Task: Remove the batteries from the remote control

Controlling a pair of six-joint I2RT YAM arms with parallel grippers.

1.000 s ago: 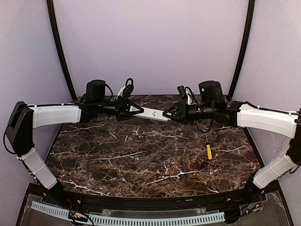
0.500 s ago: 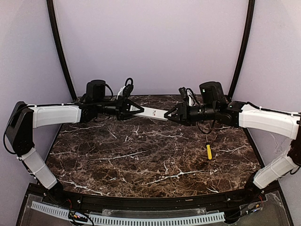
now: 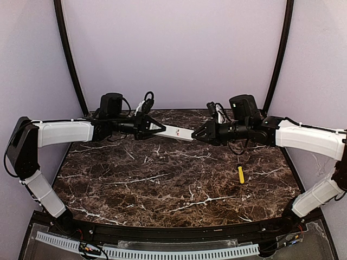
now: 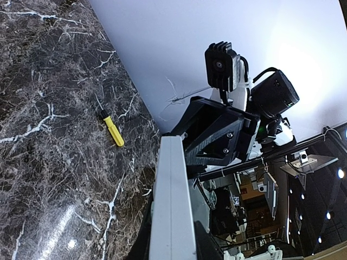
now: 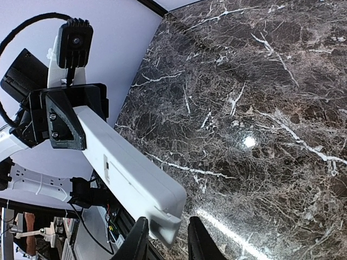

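Observation:
The white remote control (image 3: 179,131) hangs in the air over the back of the table, held between both grippers. My left gripper (image 3: 157,127) is shut on its left end; the left wrist view shows the remote (image 4: 171,206) running up between the dark fingers (image 4: 205,241). My right gripper (image 3: 198,132) closes on the right end, where a greyer cover lip (image 5: 165,230) steps out past the remote body (image 5: 124,168). Its left finger (image 5: 138,241) touches the lip, and a thin gap shows at the other finger. The batteries are hidden.
A yellow-handled screwdriver (image 3: 241,174) lies on the dark marble table (image 3: 162,184) at the right, also seen in the left wrist view (image 4: 114,131). Lilac walls close in the back and sides, with black curved posts at the back corners.
My right gripper has drawn slightly to the right along the remote's end. The left gripper and remote have hardly moved.

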